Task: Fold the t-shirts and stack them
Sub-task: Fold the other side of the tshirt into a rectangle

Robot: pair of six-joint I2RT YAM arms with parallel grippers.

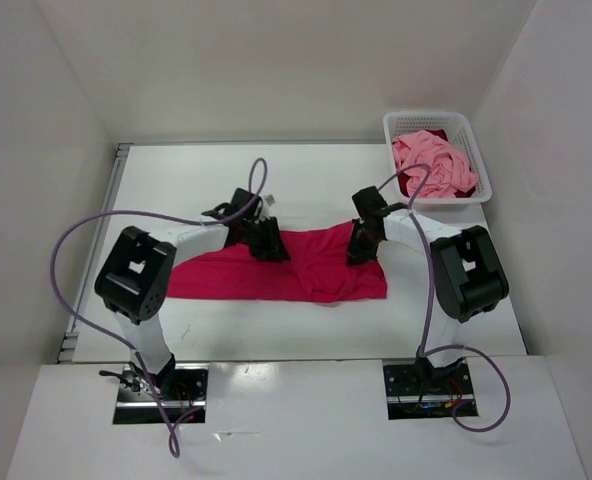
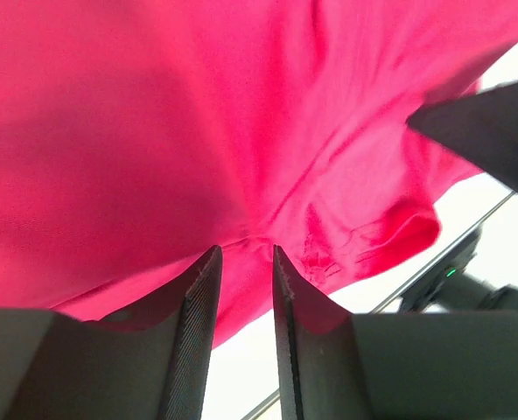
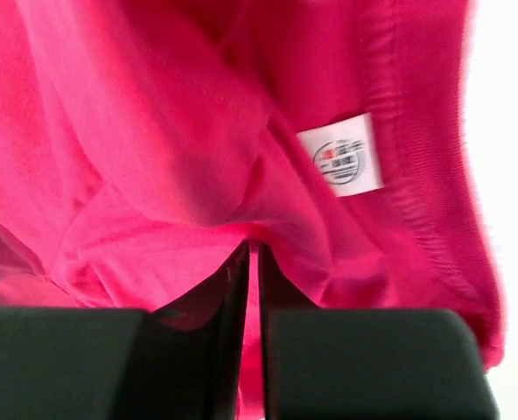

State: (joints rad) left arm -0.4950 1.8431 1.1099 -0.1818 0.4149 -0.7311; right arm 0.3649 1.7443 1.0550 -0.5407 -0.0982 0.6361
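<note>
Here, the right tool (image 3: pixel 252 249) is clamped nearly shut on the magenta-red t-shirt (image 1: pixel 236 275) beside its label (image 3: pixel 339 160); the left tool (image 2: pixel 244 249), jaws narrowly parted, is empty above the cloth. The light, limp cloth lies across the worktop (image 1: pixel 326 185) and is probably best held at its hems. White walls (image 1: pixel 276 70) enclose it.

I see both arms, left arm (image 1: pixel 134 278) and right arm (image 1: pixel 468 272), built of white links and black boxy joint housings; one lilac cable (image 1: pixel 58 265) trails along each; the left gripper (image 2: pixel 245 252) has black fingers (image 2: pixel 202 324), ribbed inside.
</note>
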